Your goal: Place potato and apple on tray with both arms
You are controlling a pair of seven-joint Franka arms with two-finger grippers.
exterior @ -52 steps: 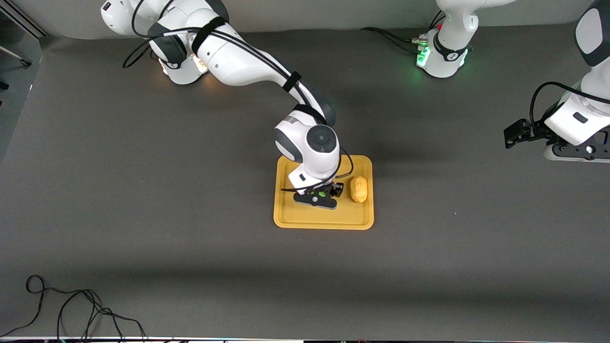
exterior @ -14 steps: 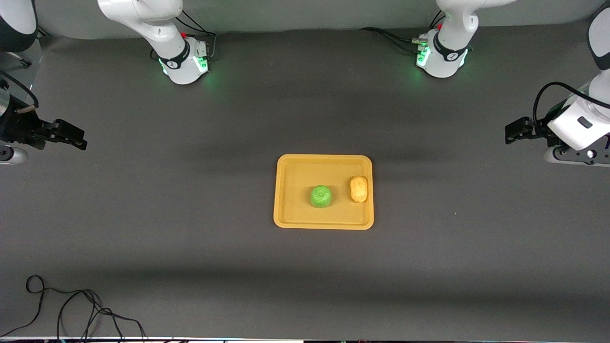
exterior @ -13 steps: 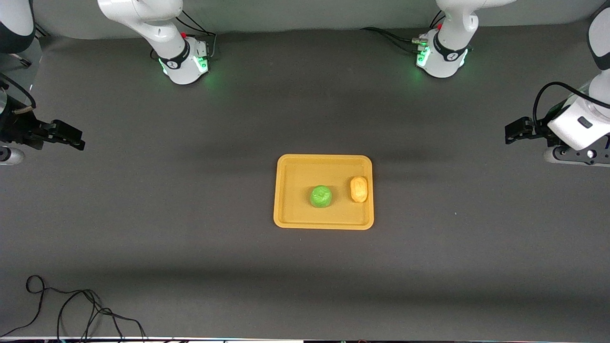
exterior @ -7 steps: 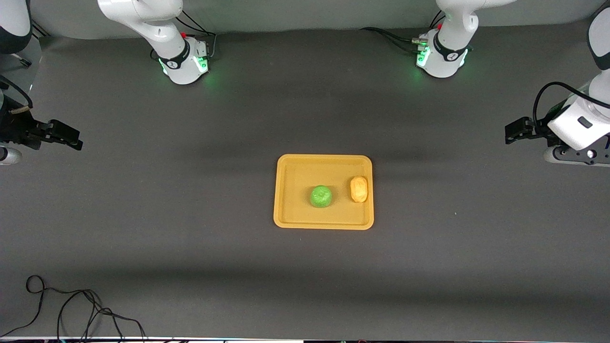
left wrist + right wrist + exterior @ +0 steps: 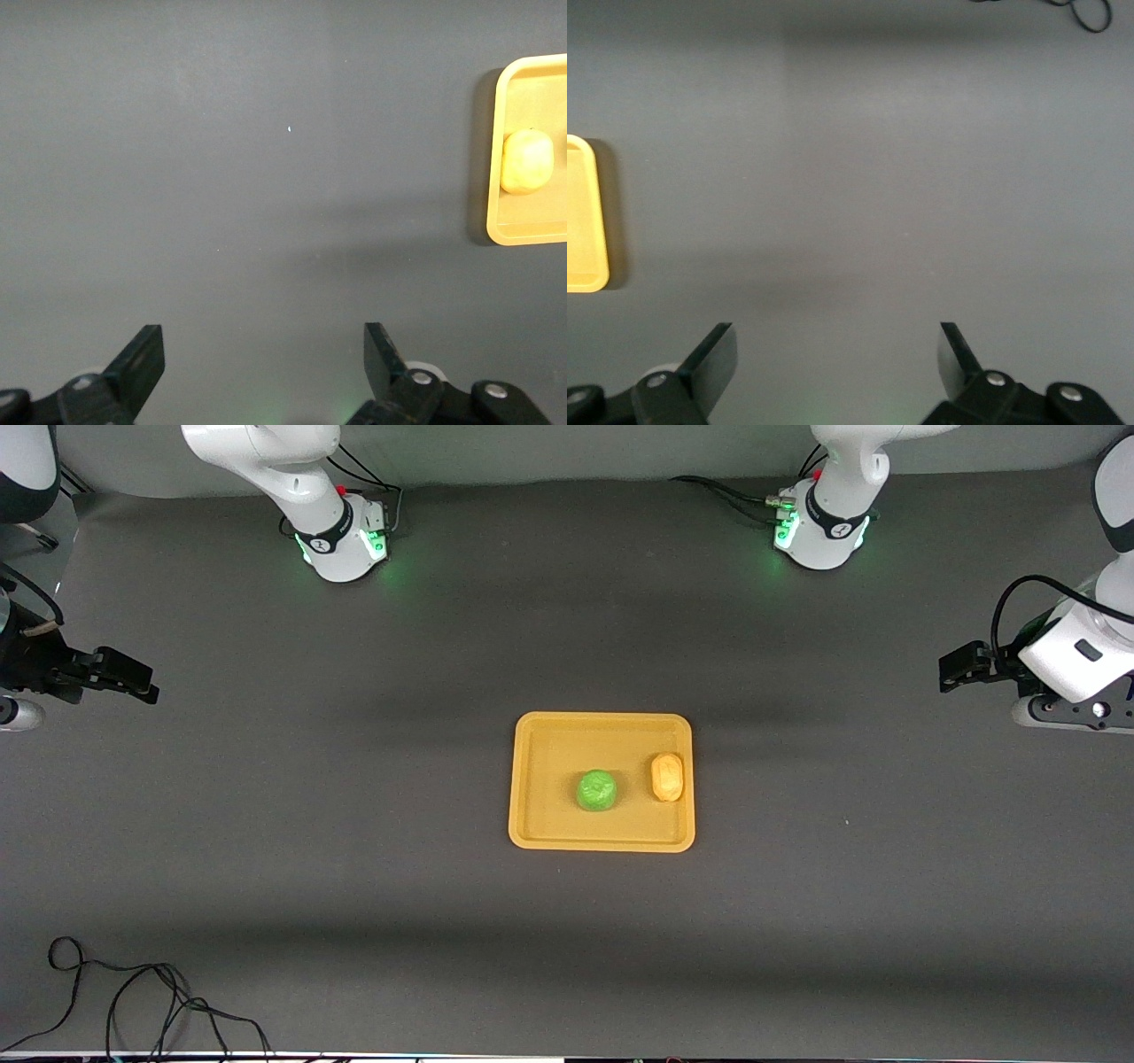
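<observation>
Flat rectangular orange-yellow plastic tray (image 5: 540, 779) with rounded corners and a low raised rim, lying on the dark grey worktop (image 5: 354, 850) about midway between its two ends. Inside the tray rest both fruits: the small round bright-green apple (image 5: 597, 790), its surface slightly wrinkled, sits near the tray's centre, and the small oval yellow-tan potato (image 5: 667, 777) lies just beside it, close to the tray edge that faces the left arm's end of the worktop. The two are apart, not touching, and neither is in contact with any pincer.

The left arm waits at its own end of the worktop, its black left pincer (image 5: 961, 667) held over bare worktop well apart from the tray; in the left wrist view its fingers (image 5: 142, 359) stand spread wide with nothing between them, and the potato and one end of the tray show at the edge of that view. The right arm waits likewise at the other end, the black right pincer (image 5: 124, 678) over bare worktop near that edge; in the right wrist view its fingers (image 5: 713, 354) are also spread wide and empty, with only a corner of the tray visible.

A loose black cable (image 5: 133, 1001) lies at the worktop corner nearest the front camera, at the right arm's end
</observation>
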